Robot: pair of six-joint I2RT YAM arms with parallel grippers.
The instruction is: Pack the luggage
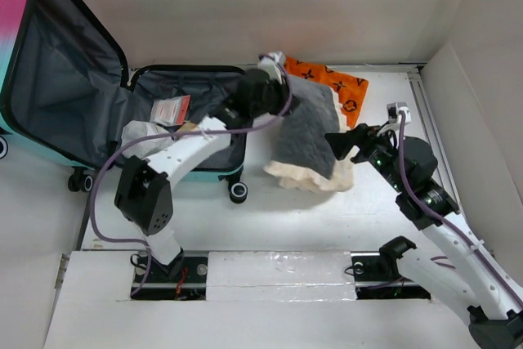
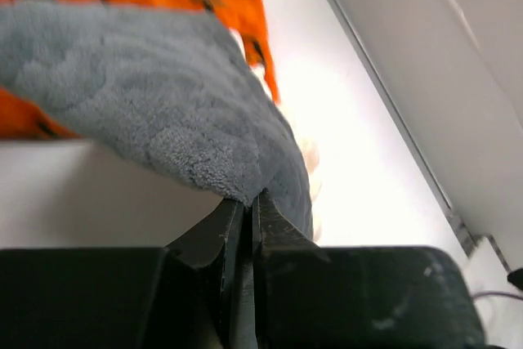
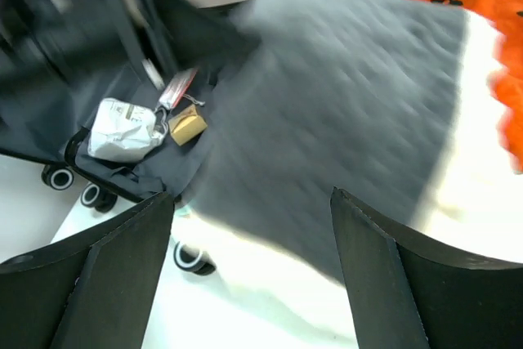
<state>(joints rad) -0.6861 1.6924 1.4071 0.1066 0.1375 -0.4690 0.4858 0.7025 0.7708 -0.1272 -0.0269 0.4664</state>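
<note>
1. Left arm [image 1: 184,153] reaches from its base at the near edge up and to the right, crossing over the front of the open luggage [image 1: 65,87]. Its wrist ends at the blanket's far-left corner.
2. Left gripper [image 2: 248,200] is clamped tight on the edge of the grey blanket [image 1: 306,128]. In the wrist view the fingers are pressed together with the fleece pinched between them.
3. Right arm [image 1: 433,210] comes up from the bottom right, elbow bent, wrist aimed left at the blanket's right side.
4. Right gripper [image 1: 343,143] is spread wide with nothing in it. It sits right at the blanket's right edge, and I can't tell if it's touching. Its wrist view is blurry.
5. The blanket is grey on top and cream underneath. It hangs from the left gripper above the white table [image 1: 327,218] just right of the luggage, and its far end overlaps an orange cloth [image 1: 331,86] with black marks.
6. The luggage is at the left of the table, wide open. The lid stands up at the far left with its pink-to-teal shell facing out, and the dark grey base lies flat.
7. In the base are a crumpled white bag [image 1: 143,132], a red-and-white packet [image 1: 172,109] and a small tan thing [image 3: 186,124].
8. Plain white walls [image 1: 245,6] box in the table at the back and right.
</note>
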